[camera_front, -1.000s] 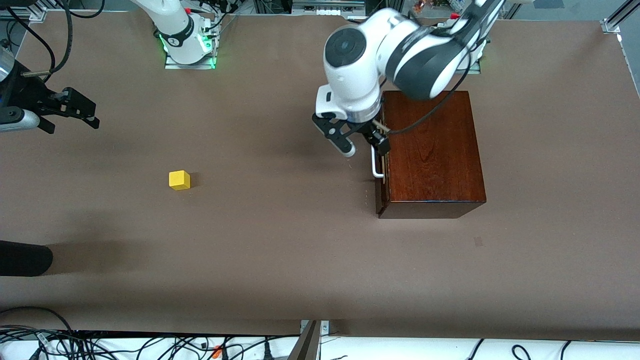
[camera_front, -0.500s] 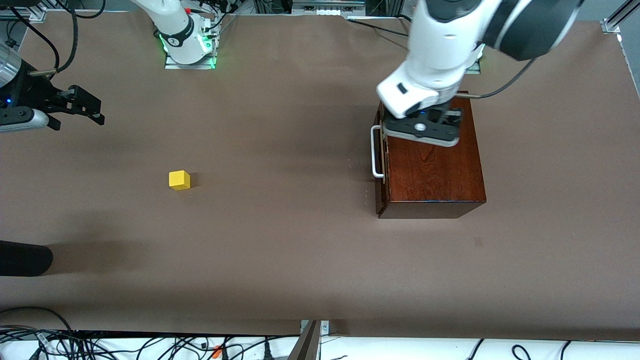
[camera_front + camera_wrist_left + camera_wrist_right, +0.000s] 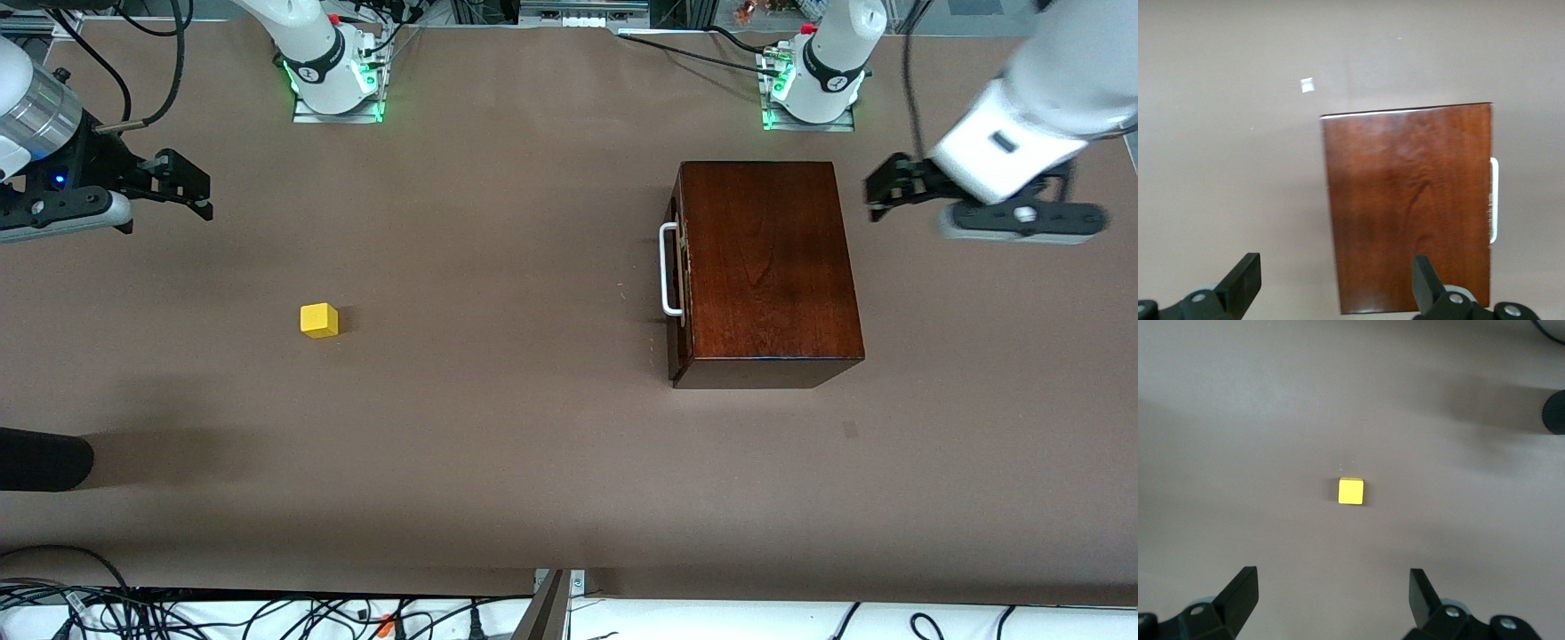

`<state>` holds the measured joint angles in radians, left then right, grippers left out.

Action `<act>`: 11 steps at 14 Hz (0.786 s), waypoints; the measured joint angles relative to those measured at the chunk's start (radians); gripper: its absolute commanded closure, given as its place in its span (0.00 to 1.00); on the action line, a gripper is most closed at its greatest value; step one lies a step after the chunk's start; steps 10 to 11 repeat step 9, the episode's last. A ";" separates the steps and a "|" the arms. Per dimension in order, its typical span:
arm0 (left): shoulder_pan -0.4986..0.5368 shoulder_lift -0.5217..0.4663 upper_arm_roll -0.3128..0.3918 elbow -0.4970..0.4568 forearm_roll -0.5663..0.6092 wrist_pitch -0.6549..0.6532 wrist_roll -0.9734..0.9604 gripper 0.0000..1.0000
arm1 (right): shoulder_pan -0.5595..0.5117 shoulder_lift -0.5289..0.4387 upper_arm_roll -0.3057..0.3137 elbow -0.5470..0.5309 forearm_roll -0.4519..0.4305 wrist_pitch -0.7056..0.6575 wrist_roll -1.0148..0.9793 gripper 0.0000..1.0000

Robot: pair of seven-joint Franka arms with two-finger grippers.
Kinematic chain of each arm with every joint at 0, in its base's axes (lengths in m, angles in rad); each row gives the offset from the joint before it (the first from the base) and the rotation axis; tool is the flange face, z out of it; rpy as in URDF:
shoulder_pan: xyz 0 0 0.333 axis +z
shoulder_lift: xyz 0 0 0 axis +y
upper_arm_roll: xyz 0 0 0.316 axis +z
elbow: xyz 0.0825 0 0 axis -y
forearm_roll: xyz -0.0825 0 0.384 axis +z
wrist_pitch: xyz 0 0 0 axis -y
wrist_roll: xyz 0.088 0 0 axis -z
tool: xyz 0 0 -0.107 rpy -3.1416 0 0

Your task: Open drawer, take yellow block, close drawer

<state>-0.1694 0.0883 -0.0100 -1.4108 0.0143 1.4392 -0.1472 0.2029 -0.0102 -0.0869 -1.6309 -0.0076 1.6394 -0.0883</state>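
With both spread grippers, left and right, hanging high at frame edges, the closed dark-fronted, white-handled drawer stays untouched and the small yellow cube risks being missed.

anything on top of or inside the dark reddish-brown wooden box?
Nothing rests on the glossy reddish-brown wooden box. Its drawer with the white bar handle is shut, so the inside is hidden.

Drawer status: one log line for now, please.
drawer shut | block on table, out | left gripper open, beside box | right gripper open, waits
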 measured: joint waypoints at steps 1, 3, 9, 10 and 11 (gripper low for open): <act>0.002 -0.025 0.032 -0.033 -0.007 0.022 0.015 0.00 | 0.000 0.000 0.000 0.001 0.000 -0.001 0.000 0.00; 0.004 -0.061 0.056 -0.094 -0.012 0.065 0.019 0.00 | 0.000 0.000 0.000 0.002 0.000 -0.002 0.000 0.00; 0.002 -0.073 0.054 -0.124 -0.012 0.088 0.019 0.00 | 0.000 0.000 0.001 0.004 0.000 -0.003 0.000 0.00; 0.002 -0.073 0.054 -0.124 -0.012 0.088 0.019 0.00 | 0.000 0.000 0.001 0.004 0.000 -0.003 0.000 0.00; 0.002 -0.073 0.054 -0.124 -0.012 0.088 0.019 0.00 | 0.000 0.000 0.001 0.004 0.000 -0.003 0.000 0.00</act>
